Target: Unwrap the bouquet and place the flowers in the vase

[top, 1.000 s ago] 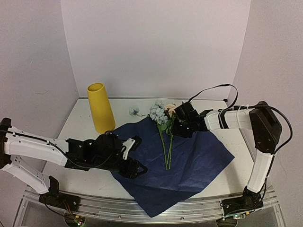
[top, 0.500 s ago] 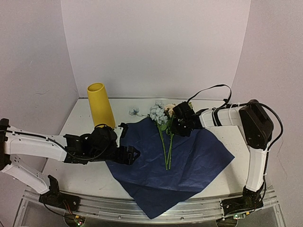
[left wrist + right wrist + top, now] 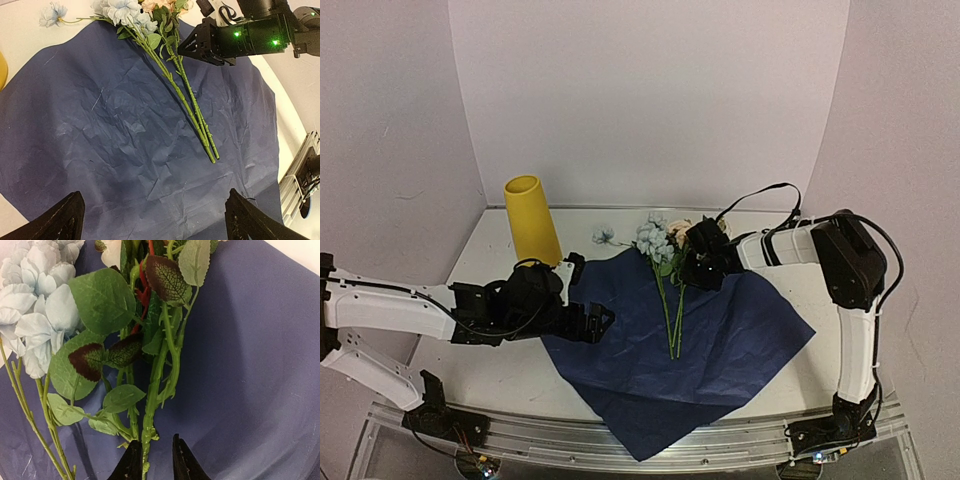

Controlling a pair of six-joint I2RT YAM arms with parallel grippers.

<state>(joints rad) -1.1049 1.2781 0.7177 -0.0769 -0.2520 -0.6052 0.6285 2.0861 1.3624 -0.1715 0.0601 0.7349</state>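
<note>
On the white counter [image 3: 485, 265] a navy paper sheet [image 3: 730, 340] lies spread flat and creased, one corner pointing to the near edge; the flowers [image 3: 652, 240] lie loose on its far part, blooms and leaves toward the back wall, the long green stems running side by side down toward the middle of the sheet; one pale blue bloom [image 3: 603, 236] lies a little to the left of the bunch, on bare counter just off the paper. The vase [image 3: 532, 228] stands upright at the far left, just beyond the sheet's left corner, well apart from the flowers.

The left arm reaches in low from the left, its forearm nearly level with the counter; the left end effector [image 3: 588, 295] hangs over the sheet's left edge, released, its fingertips [image 3: 60, 220] spread wide with only paper beneath them. The right arm rises from its base at the near right, bends at a high elbow, and runs its forearm leftward and low; the right end effector [image 3: 692, 268] sits at the leafy part of the stems just below the roses. In the right wrist view its jaws stand narrowly apart with a green stem [image 3: 150, 405] running between them; whether they are clenched on that stem cannot be told.
</note>
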